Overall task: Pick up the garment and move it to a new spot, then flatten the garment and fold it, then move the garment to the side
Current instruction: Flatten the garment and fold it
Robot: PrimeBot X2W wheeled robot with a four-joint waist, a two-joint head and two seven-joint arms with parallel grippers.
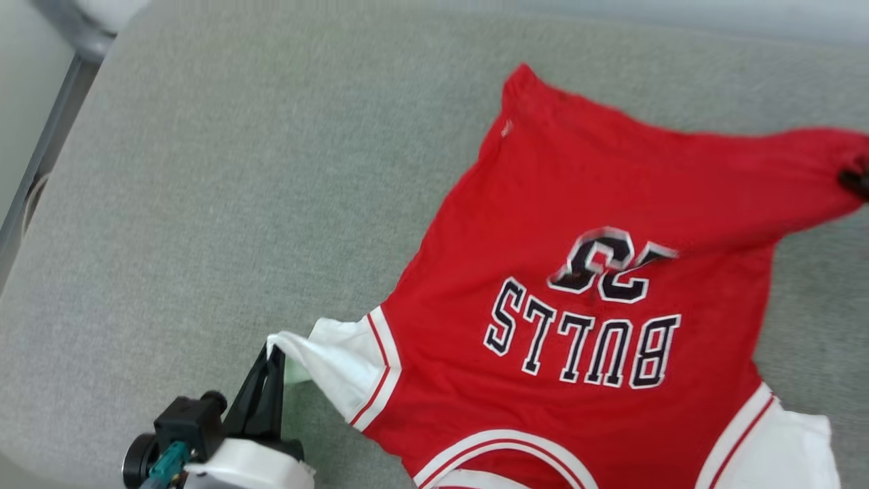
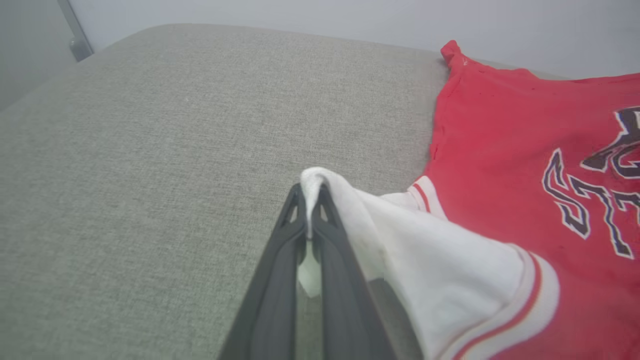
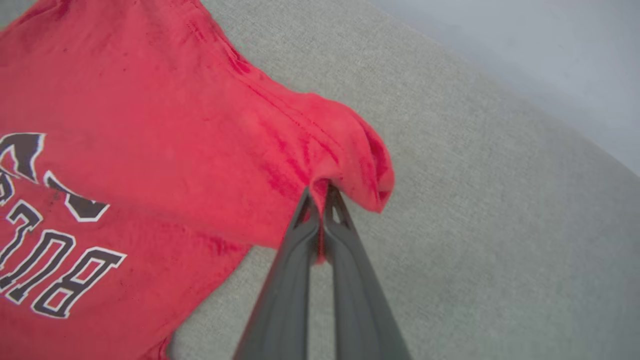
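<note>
The garment (image 1: 584,204) is a red jersey with black white-outlined lettering, spread on the grey cushion with its collar toward me. My left gripper (image 1: 274,353) is shut on the tip of the white sleeve (image 1: 333,370) at the lower left; in the left wrist view the gripper (image 2: 310,192) pinches a white fold of the garment (image 2: 520,140). My right gripper (image 3: 320,192) is shut on a bunched red corner of the garment (image 3: 125,115). In the head view that right gripper (image 1: 857,182) shows as a dark tip at the right edge, on the red hem corner.
A grey fabric cushion (image 1: 217,204) carries the garment, with bare room on its left half. A metal rail (image 1: 41,156) runs along the left edge, and a pale wall (image 2: 350,20) lies beyond the cushion's far side.
</note>
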